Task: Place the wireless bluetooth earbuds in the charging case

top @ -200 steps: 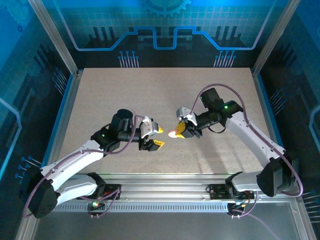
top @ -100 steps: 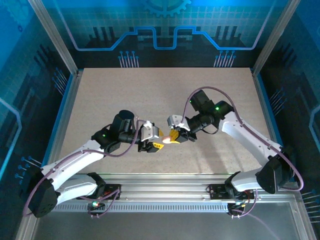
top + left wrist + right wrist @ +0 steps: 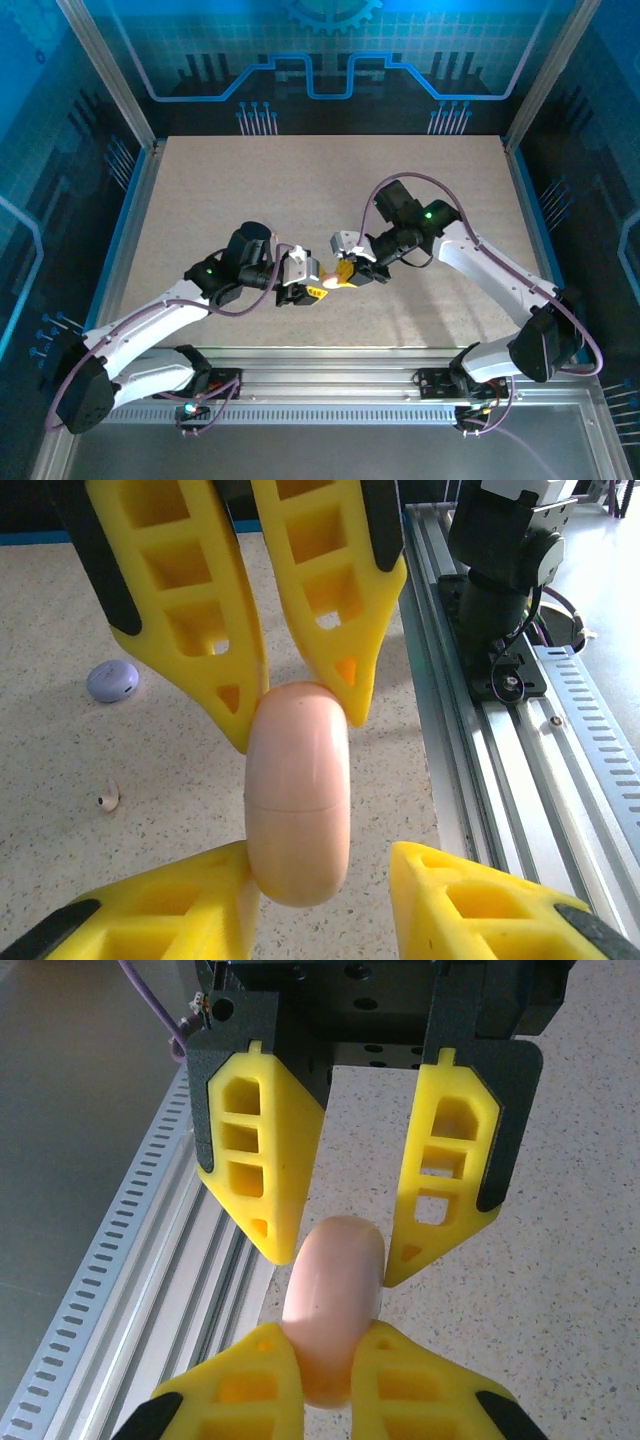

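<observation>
The pink charging case (image 3: 297, 790), pinched by the right end effector (image 3: 322, 1340), is now brought between the narrowing left end effector (image 3: 318, 862); handover is implied.

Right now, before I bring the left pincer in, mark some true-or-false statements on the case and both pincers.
1. The right pincer is clamped on the pink case. True.
2. The pink case rests on the table. False: it is held up between the two pincers.
3. The left pincer is shut tight on the case. False: one finger stands apart from it.
4. A lavender disc lies on the table. True.
5. A tiny earbud lies loose on the table. True.
</observation>
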`<state>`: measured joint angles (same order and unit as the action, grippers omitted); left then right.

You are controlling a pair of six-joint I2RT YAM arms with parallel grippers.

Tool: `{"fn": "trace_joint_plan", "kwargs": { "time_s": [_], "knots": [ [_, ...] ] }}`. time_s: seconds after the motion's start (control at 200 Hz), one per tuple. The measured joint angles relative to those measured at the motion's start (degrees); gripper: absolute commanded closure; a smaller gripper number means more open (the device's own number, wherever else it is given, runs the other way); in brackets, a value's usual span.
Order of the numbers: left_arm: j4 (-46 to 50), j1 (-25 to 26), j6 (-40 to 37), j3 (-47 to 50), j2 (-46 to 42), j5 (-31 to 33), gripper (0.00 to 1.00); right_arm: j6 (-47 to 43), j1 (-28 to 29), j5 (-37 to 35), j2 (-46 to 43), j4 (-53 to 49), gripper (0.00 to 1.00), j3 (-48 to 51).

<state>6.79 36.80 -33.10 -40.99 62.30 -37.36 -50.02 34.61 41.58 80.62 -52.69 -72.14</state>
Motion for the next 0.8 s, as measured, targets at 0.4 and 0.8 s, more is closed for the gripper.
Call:
{"fn": "trace_joint_plan", "kwargs": {
  "time_s": [0.4,0.8],
  "knots": [
    [-2.1,0.4,0.2,0.0,0.4,0.0,0.62,0.0,0.2,1.0,0.0,1.0,0.88,-0.2],
    [-2.3,0.4,1.7,0.0,0.4,0.1,0.86,1.3,0.3,1.9,0.3,0.8,0.73,-0.2]
  ]
}}
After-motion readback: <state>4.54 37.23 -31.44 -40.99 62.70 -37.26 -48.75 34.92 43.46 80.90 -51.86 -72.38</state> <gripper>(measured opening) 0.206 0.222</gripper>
